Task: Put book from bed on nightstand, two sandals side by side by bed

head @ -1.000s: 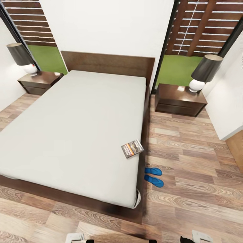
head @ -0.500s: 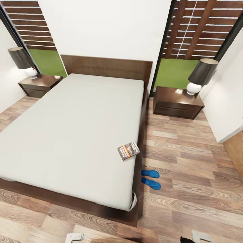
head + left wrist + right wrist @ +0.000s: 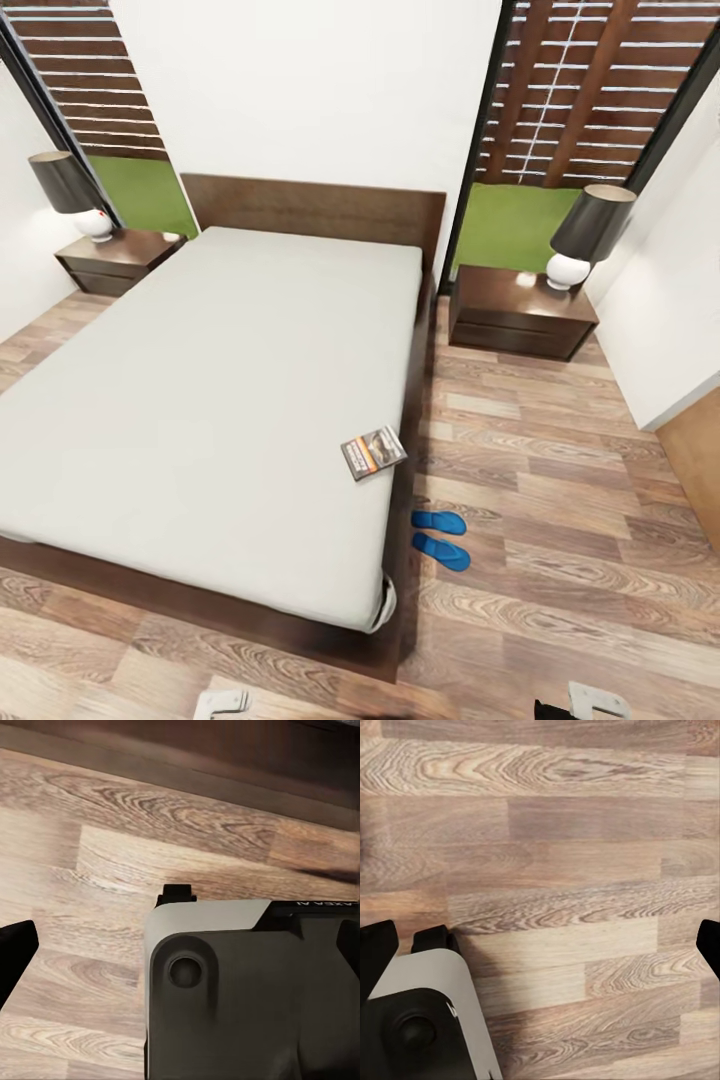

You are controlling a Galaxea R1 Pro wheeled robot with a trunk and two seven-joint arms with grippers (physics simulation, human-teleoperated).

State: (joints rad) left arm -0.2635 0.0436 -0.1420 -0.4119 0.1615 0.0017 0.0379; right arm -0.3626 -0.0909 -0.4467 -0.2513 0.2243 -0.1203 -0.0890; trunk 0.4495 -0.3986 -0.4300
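Both grippers hang low over the wooden floor (image 3: 560, 470), with nothing between their fingers. In the right wrist view the right gripper (image 3: 540, 945) has its dark fingertips (image 3: 375, 956) far apart at the two edges of the picture, spread wide over bare planks. In the left wrist view the left gripper (image 3: 180, 945) shows one dark fingertip (image 3: 13, 956) at one edge and another at the opposite edge, likewise spread wide, above planks beside the bed's dark frame.

From the head view, the bed (image 3: 200, 400) fills the middle of the room, its grey mattress bare except for the book (image 3: 373, 452), which lies flat near the mattress's right edge, toward the foot. On the floor just beside that edge lie the two blue sandals (image 3: 440, 537), side by side and close together. A nightstand (image 3: 515, 315) stands at each side of the headboard, each carrying a lamp (image 3: 585, 235) with a dark shade.
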